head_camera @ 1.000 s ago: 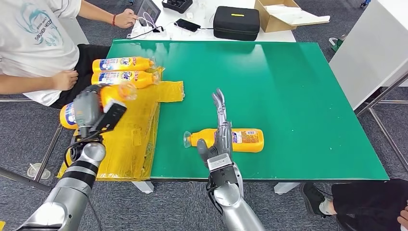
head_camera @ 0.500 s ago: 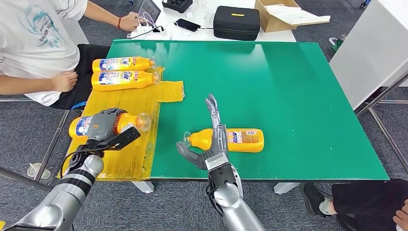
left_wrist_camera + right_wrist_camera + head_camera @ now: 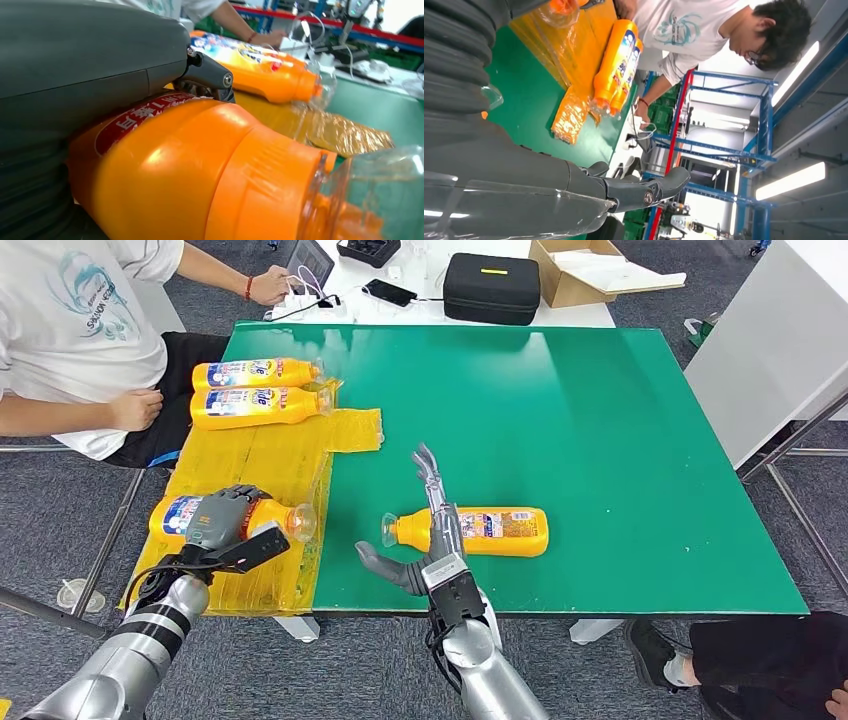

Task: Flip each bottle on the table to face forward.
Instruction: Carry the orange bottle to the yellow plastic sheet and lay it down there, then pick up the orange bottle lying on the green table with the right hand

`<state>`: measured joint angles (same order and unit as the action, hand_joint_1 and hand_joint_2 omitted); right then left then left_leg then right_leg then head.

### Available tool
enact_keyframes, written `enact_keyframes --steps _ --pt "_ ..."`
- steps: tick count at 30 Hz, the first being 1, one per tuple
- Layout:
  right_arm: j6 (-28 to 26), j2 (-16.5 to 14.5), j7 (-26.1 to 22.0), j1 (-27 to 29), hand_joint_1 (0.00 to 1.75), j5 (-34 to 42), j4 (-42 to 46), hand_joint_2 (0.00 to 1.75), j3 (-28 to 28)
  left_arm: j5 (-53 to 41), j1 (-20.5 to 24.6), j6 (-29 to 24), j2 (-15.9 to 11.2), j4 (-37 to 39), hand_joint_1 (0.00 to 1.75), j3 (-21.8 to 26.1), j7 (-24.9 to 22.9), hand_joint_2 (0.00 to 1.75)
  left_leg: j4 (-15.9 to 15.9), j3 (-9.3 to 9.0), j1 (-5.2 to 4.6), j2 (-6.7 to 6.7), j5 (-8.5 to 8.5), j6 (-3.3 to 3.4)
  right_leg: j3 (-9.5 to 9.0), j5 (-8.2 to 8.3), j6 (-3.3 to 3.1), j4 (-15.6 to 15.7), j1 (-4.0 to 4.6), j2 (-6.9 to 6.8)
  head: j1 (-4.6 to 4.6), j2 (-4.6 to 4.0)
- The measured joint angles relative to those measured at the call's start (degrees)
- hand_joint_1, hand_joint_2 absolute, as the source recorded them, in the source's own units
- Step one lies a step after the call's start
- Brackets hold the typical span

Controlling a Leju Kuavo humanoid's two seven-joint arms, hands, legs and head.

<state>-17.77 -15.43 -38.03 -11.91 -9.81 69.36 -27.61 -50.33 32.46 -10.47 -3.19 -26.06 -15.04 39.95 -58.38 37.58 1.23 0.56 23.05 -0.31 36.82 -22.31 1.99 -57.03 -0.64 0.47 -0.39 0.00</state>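
Well, the left hand (image 3: 222, 516) grips one orange bottle (image 3: 262, 517) round its stiff body (smooth plastic, likely slippery). The right hand (image 3: 428, 540), fingers spread and holding nothing, hovers well above the lying bottle (image 3: 500, 530); take it mid-body.

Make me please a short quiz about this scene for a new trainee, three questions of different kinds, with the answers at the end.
1. True or false: the left hand holds an orange bottle over the yellow sheet.
2. Multiple choice: how many orange bottles lie side by side at the far end of the yellow sheet, near the seated person? A) one B) two C) four
3. Short answer: on which surface does the bottle by the right hand lie?

Key
1. True; the left wrist view shows the hand wrapped around it.
2. B: the upper bottle and the lower bottle.
3. On the green table; that bottle lies on its side.
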Motion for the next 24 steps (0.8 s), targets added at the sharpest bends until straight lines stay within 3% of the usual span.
enact_keyframes --steps 7,8,11,12,15,19,20,24 --pt "0.4 -0.2 0.0 -0.2 0.00 0.0 -0.9 1.75 0.2 0.5 -0.1 1.0 -0.2 0.0 0.77 0.0 0.2 1.75 0.0 -0.16 0.00 0.02 -0.02 -0.01 -0.18 0.00 0.00 0.0 0.00 -0.01 0.01 0.01" --pt "0.4 -0.2 0.0 -0.2 0.00 0.0 -1.0 1.75 0.2 0.6 -0.1 1.1 -0.2 0.0 0.68 0.0 0.2 1.75 0.0 -0.18 0.00 0.02 -0.03 -0.01 -0.20 0.00 0.00 0.0 0.00 -0.01 0.01 0.01" --pt "0.4 -0.3 0.0 -0.2 0.00 0.0 -1.3 1.75 0.3 0.6 -0.1 1.2 -0.2 0.0 0.14 0.0 0.2 1.75 0.0 -0.22 0.00 0.02 -0.03 -0.01 -0.25 0.00 0.00 0.0 0.00 -0.01 0.01 0.01" --pt "0.4 -0.3 0.0 -0.2 0.00 0.0 -1.3 1.75 0.3 0.6 -0.2 1.6 -0.2 0.1 0.03 0.0 0.2 1.75 0.0 -0.23 0.00 0.02 -0.03 -0.02 -0.25 0.00 0.00 0.0 0.00 -0.01 0.01 0.00" --pt "0.7 -0.3 0.0 -0.2 0.00 0.0 -1.5 1.75 0.3 0.6 -0.6 4.1 -0.2 0.3 0.00 -0.4 0.2 1.75 0.0 -0.23 0.00 0.01 -0.02 -0.02 -0.24 0.00 0.00 0.0 0.00 0.00 0.02 0.00" --pt "1.6 -0.4 0.0 -0.2 0.00 0.2 -1.8 1.75 0.4 0.9 -0.4 8.9 -0.7 0.3 0.00 -1.5 0.2 0.00 0.0 -0.26 0.00 0.03 -0.02 -0.02 -0.28 0.00 0.00 0.0 0.00 -0.03 -0.01 0.00" --pt "1.8 -0.5 0.0 -0.3 0.00 0.2 -1.9 1.75 0.5 1.3 -0.3 10.2 -0.9 0.3 0.00 -1.8 0.2 0.00 0.0 -0.27 0.00 0.05 -0.02 -0.02 -0.31 -0.01 0.00 0.0 0.00 -0.05 -0.01 0.00" --pt "2.3 -0.5 -0.1 -0.3 0.00 0.3 -2.3 1.75 0.6 4.4 -0.1 15.8 -1.8 0.2 0.00 -3.1 0.4 1.75 0.0 -0.42 0.00 0.07 -0.01 -0.03 -0.46 -0.03 -0.02 0.0 0.00 -0.08 -0.01 0.01"
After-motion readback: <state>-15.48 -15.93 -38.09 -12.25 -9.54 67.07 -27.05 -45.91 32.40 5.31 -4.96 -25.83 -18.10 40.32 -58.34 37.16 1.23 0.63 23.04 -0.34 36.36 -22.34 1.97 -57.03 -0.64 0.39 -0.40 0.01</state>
